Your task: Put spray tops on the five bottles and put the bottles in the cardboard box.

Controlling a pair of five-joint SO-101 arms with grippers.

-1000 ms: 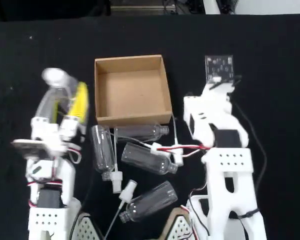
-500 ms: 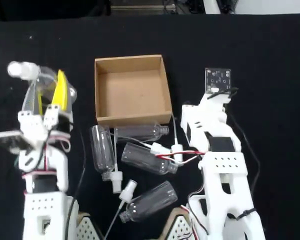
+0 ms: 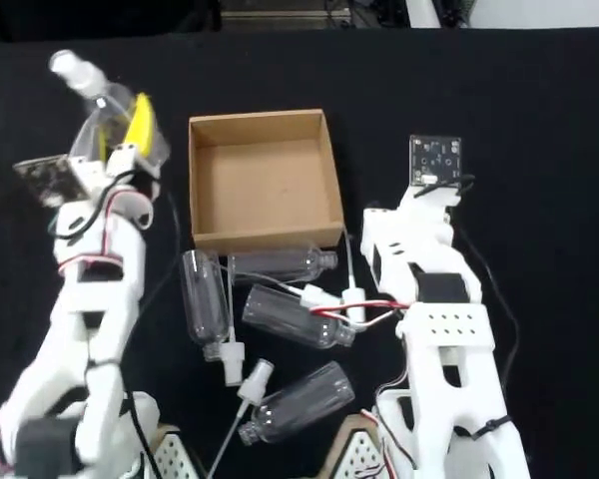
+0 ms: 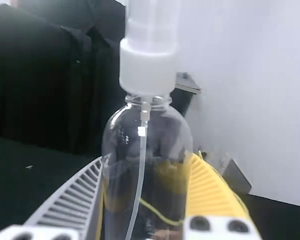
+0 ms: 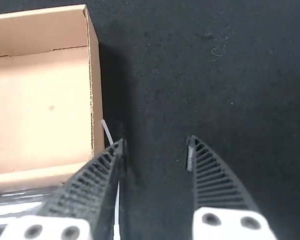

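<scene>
The left gripper (image 3: 122, 142) is squeezed tight on a clear bottle (image 3: 108, 112) with its white spray top (image 3: 68, 68) on. In the high view the bottle's long side points away toward about 10 o'clock. The open cardboard box (image 3: 265, 119) sits near it at about 3 o'clock, so I think the left arm must swing the bottle that way and lower it in. The right gripper (image 5: 155, 147) has its fingers apart and holds nothing, and it sits just beside the box's corner at about 4 o'clock of the box.
</scene>
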